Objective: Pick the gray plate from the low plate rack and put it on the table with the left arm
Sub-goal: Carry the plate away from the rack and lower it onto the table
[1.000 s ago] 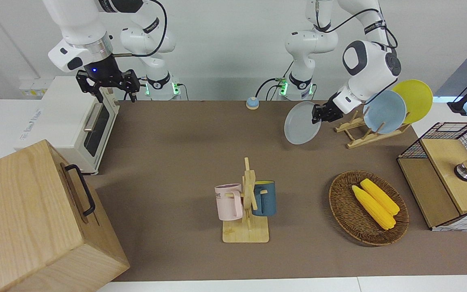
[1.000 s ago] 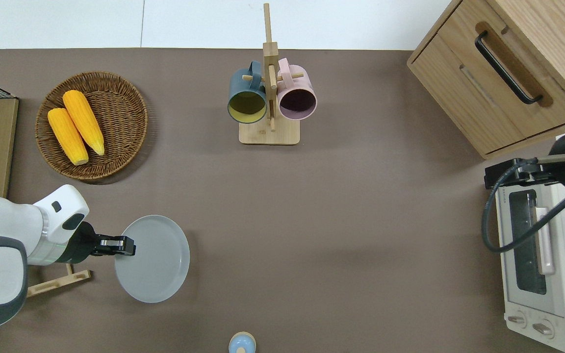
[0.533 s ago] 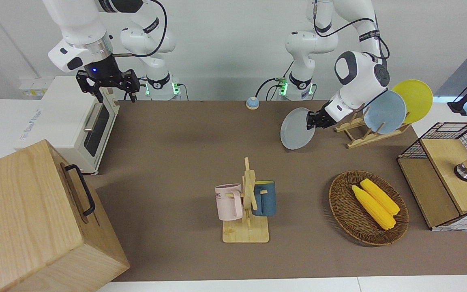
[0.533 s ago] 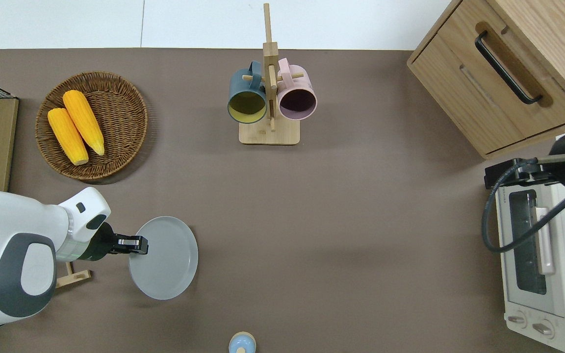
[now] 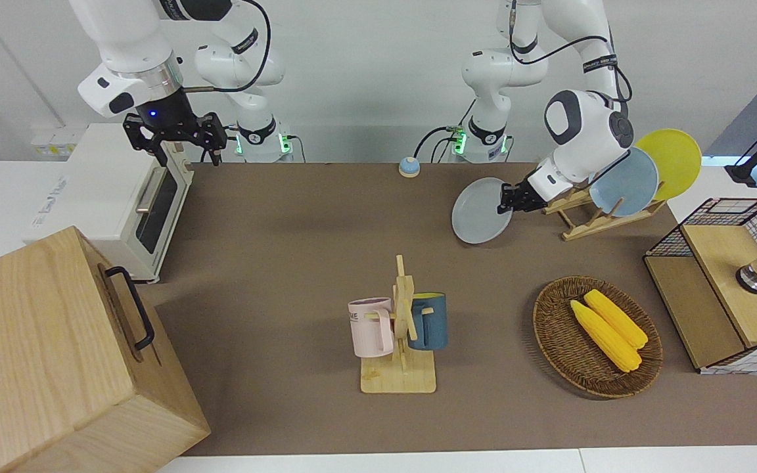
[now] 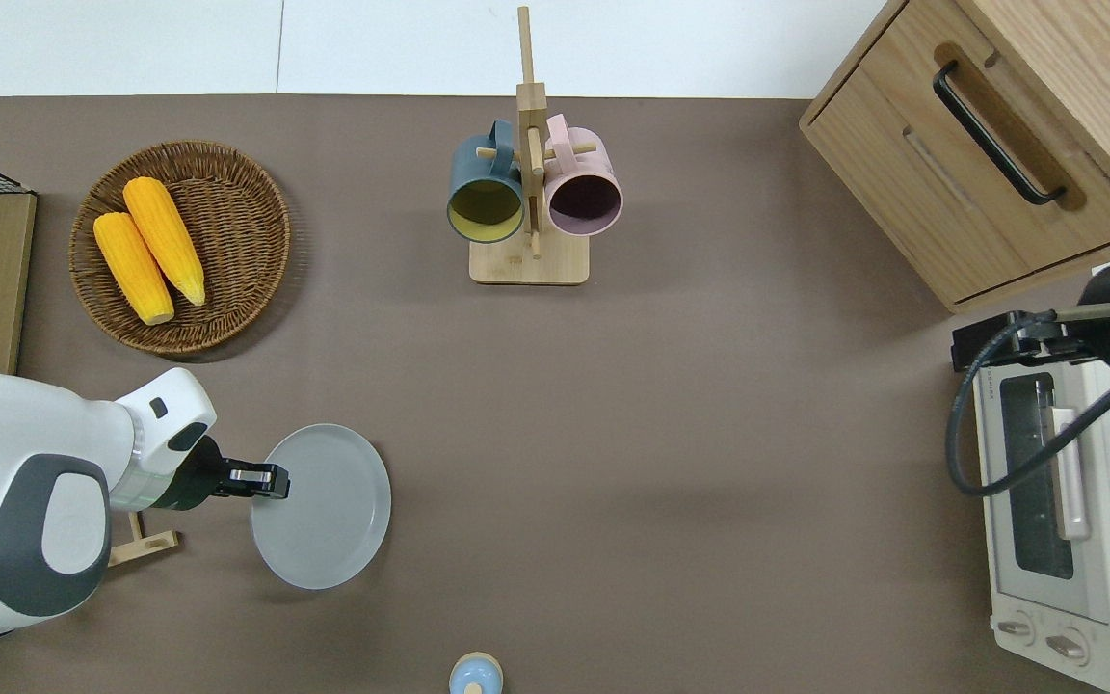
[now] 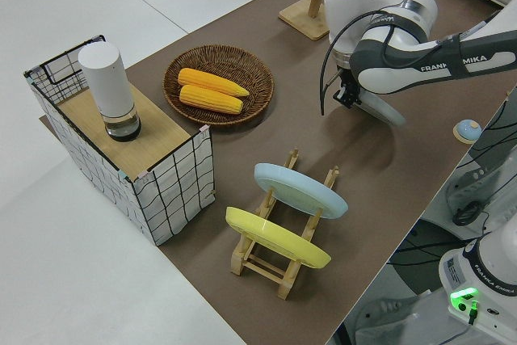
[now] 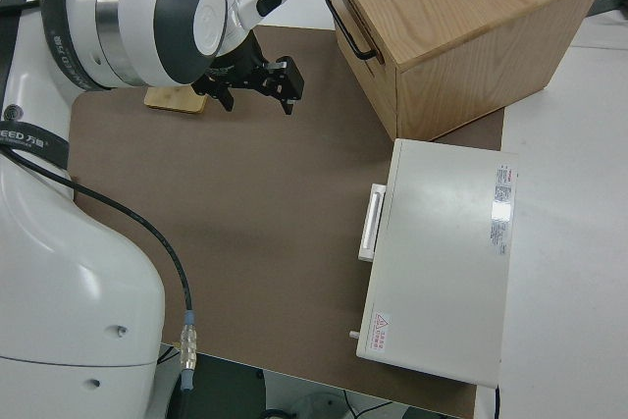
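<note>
Overhead view, lower left of the frame: the left gripper (image 6: 271,479) is clamped on the rim of the gray plate (image 6: 324,506), which is steeply tilted, low over bare table (image 6: 671,434) beside the rack (image 6: 143,545). Whether the plate's underside already touches the table cannot be told. To finish well, I judge the arm should lower gently until the plate sits flat, then let go and draw back along the rim line so the fingers do not drag it.

Front view, upper right: the plate (image 5: 481,211) looks tilted, and 2 other plates, blue (image 5: 623,181) and yellow (image 5: 671,160), stand in the rack (image 5: 589,220); overhead, the arm hides them. Left side view shows the rack's free slots. Right gripper (image 5: 178,135) is parked, fingers spread.
</note>
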You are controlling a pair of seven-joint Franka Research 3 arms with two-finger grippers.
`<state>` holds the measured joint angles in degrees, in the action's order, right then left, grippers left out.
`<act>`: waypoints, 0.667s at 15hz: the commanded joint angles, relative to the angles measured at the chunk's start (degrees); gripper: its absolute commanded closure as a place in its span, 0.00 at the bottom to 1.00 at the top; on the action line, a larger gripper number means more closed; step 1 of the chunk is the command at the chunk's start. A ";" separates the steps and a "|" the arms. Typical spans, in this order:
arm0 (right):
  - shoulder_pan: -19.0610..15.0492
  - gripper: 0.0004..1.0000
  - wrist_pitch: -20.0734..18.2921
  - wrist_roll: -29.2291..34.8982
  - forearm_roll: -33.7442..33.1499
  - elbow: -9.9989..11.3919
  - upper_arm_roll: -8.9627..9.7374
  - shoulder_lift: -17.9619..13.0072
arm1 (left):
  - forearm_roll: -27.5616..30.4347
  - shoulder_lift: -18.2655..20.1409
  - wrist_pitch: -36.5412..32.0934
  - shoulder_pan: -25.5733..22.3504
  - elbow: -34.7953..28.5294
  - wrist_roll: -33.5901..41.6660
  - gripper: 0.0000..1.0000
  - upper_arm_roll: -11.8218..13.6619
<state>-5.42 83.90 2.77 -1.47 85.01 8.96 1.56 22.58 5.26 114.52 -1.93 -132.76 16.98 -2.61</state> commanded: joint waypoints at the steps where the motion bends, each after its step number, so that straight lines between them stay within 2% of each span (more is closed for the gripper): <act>1: 0.41 0.02 -0.05 0.22 0.15 -0.37 -0.34 0.02 | -0.07 -0.51 2.37 0.35 -1.45 1.04 0.01 0.06; 6: 0.41 0.02 -0.05 0.22 0.15 -0.37 -0.34 0.02 | -0.34 -0.16 1.49 0.26 0.04 1.04 0.00 0.68; 10: 0.41 0.02 -0.14 0.22 0.15 -0.37 -0.34 0.02 | -4.99 0.72 -0.78 0.09 5.04 -0.28 0.00 0.77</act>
<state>-5.42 83.90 2.77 -1.47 85.01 8.96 1.56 20.72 4.95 115.74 -1.92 -131.19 17.39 -2.18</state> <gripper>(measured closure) 0.013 0.004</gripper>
